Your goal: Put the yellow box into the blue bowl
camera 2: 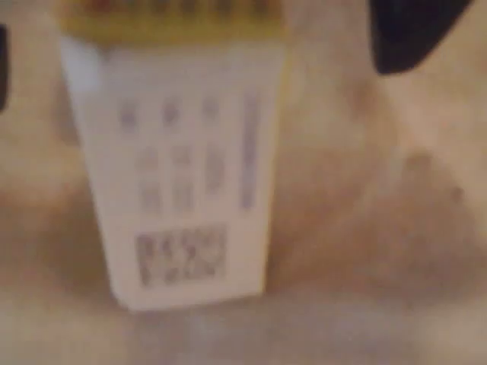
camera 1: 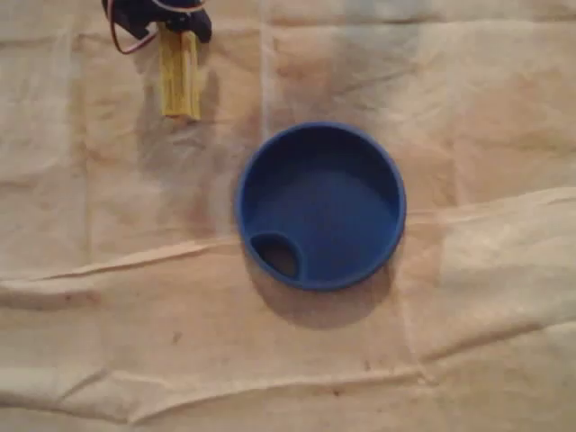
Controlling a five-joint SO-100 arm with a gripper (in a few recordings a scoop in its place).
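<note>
Straddling yellow box (camera 1: 180,79) at top left of overhead view, gripper (camera 1: 178,25) has fingers (camera 2: 411,30) apart, gap showing beside box in wrist view. Blue bowl (camera 1: 319,205) well apart, mid-frame. Wrinkled cloth (camera 1: 468,342) lies between them.

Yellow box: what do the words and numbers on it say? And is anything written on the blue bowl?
Yellow box, white face, wrist view: rows of small dark print and one line running sideways, all too blurred to read.
Same face, lower end: a square code-like patch, too blurred to read.
Blue bowl, overhead view: no writing to be seen.
Nothing can be quoted.
</note>
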